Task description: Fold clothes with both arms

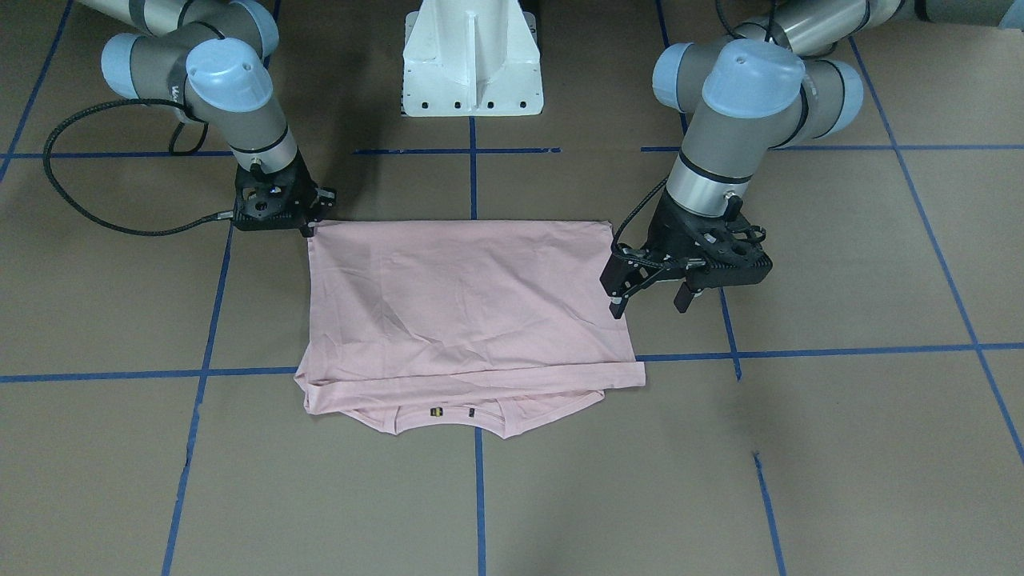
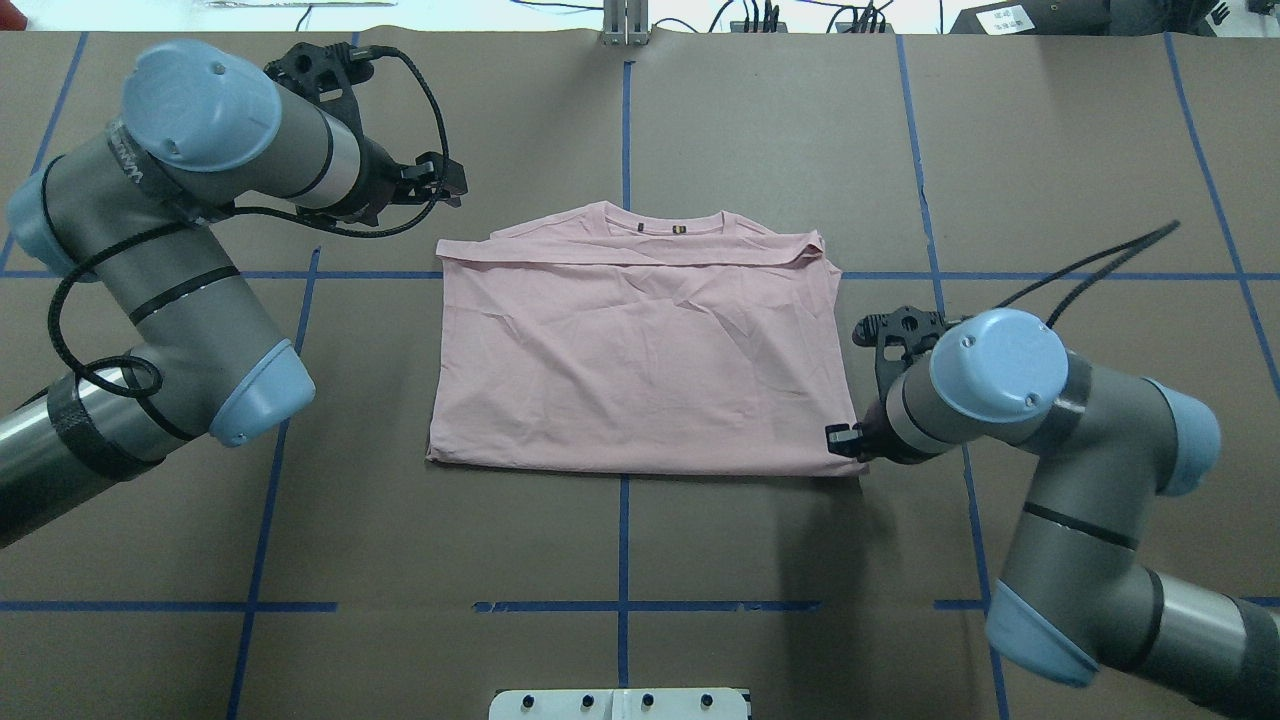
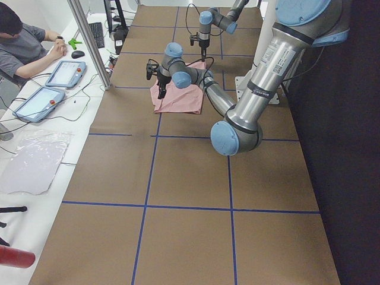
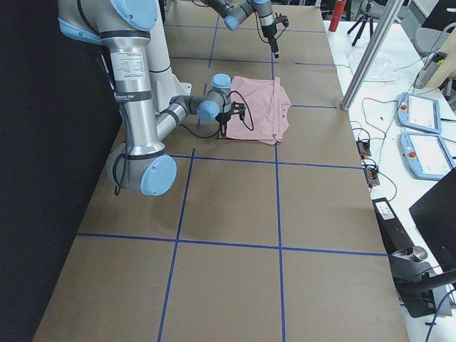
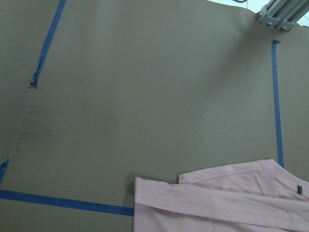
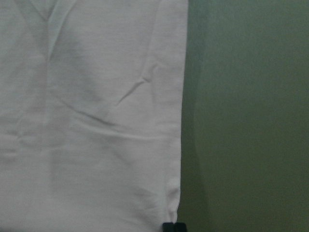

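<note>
Right gripper (image 1: 309,230) closed at pink T-shirt (image 1: 464,296) corner; left gripper (image 1: 650,304) open near opposite edge.

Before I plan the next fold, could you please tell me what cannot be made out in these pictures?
Underside of the light pink cotton T-shirt: pressed to the brown table in every view.
Whether the right arm's black two-finger gripper pinches the shirt corner: its fingertips are cut off by the right wrist view's bottom edge and covered by its wrist overhead.
The small dark marks at the collar: too small to read in any view.
</note>
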Controlling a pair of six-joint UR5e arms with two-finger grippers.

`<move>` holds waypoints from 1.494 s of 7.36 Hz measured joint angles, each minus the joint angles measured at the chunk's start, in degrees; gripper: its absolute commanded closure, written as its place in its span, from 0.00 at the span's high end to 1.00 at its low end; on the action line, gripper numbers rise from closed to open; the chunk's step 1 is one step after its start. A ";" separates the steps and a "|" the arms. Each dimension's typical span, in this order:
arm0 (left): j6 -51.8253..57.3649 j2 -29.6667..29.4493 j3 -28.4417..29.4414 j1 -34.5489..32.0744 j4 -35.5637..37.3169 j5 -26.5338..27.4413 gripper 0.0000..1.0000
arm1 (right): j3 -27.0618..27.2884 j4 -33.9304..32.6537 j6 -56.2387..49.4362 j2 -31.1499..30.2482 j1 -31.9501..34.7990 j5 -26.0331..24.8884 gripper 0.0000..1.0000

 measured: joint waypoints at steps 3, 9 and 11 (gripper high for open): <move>-0.13 -0.12 -0.07 0.00 0.06 0.02 1.00 | 7.95 0.03 8.77 -6.49 -12.10 -0.03 0.89; -5.51 0.41 -4.78 7.46 5.99 0.91 1.00 | 14.06 0.47 20.10 -6.71 -14.12 -1.73 1.00; -17.92 0.52 -7.28 18.03 13.21 6.47 0.96 | 13.75 0.55 19.73 -3.61 -7.67 -2.31 1.00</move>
